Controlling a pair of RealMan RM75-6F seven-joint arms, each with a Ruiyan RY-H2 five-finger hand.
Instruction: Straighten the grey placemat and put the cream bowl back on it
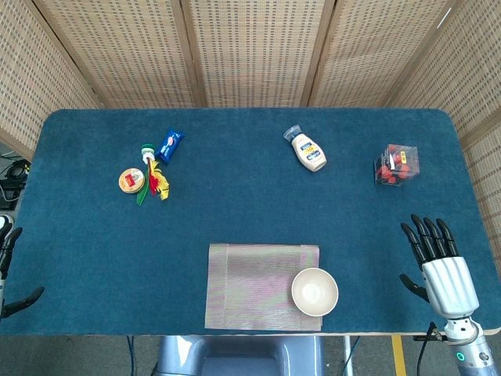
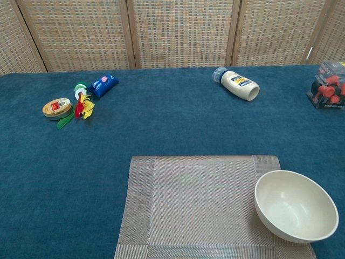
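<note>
The grey placemat (image 1: 254,283) (image 2: 199,205) lies flat near the table's front edge, slightly skewed. The cream bowl (image 1: 315,291) (image 2: 295,205) stands upright and empty on the mat's right front corner, partly overhanging its right edge. My right hand (image 1: 438,258) hovers at the front right, fingers spread and holding nothing, well right of the bowl. Only a sliver of my left hand (image 1: 9,266) shows at the far left edge of the head view, its fingers apart. Neither hand appears in the chest view.
A white squeeze bottle (image 1: 307,149) (image 2: 237,84) lies at the back centre-right. A clear box of red pieces (image 1: 395,164) (image 2: 328,86) sits at the back right. A round tin (image 1: 131,181), blue packet (image 1: 170,146) and small colourful toy (image 1: 156,182) cluster at the back left.
</note>
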